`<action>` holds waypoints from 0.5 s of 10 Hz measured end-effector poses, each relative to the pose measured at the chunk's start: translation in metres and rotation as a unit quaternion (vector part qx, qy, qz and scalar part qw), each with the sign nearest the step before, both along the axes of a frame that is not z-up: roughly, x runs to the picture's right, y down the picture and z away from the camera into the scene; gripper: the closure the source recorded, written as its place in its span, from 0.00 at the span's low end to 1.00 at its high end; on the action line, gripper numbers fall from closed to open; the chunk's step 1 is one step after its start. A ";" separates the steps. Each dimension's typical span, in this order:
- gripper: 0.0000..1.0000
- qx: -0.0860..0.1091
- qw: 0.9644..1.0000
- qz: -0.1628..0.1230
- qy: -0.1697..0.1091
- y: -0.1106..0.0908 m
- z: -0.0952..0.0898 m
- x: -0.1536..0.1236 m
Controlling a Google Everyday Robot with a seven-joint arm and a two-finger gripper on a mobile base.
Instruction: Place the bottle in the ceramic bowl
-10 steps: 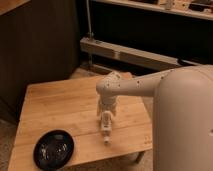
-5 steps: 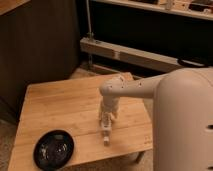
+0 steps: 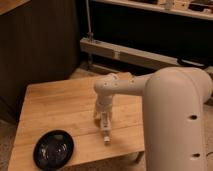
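The bottle [image 3: 106, 136] is small, slim and white, and lies near the front edge of the wooden table [image 3: 55, 107] with its cap end pointing toward the front. My gripper [image 3: 104, 123] is directly at the bottle's rear end and covers part of it. The ceramic bowl [image 3: 53, 149] is round, glossy and black. It stands at the table's front left corner, well to the left of the gripper, with nothing visible inside it.
My large white arm [image 3: 175, 120] reaches in from the right over the table's right side. A dark cabinet wall [image 3: 40, 45] stands behind the table. A metal rail and shelf frame [image 3: 125, 52] are at the back. The floor lies beyond the table's front edge.
The arm's wrist has shifted slightly over the bottle. The gripper, bottle and bowl stay in nearly the same places.
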State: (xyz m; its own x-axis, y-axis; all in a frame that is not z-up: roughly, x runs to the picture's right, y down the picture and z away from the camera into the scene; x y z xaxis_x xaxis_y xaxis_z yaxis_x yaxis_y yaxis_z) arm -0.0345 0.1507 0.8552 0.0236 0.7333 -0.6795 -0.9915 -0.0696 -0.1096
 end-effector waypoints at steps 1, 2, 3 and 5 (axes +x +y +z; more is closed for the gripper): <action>0.35 -0.005 1.000 -0.003 -0.001 0.001 0.002 -0.002; 0.35 -0.010 1.000 -0.005 -0.002 0.003 0.004 -0.004; 0.42 -0.016 1.000 -0.008 -0.004 0.005 0.006 -0.007; 0.60 -0.019 1.000 -0.023 -0.009 0.006 0.005 -0.014</action>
State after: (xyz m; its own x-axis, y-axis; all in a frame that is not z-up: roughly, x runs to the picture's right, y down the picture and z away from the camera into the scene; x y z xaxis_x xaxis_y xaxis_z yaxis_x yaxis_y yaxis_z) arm -0.0484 0.1568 0.8600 0.0690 0.7045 -0.7064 -0.9917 -0.0282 -0.1251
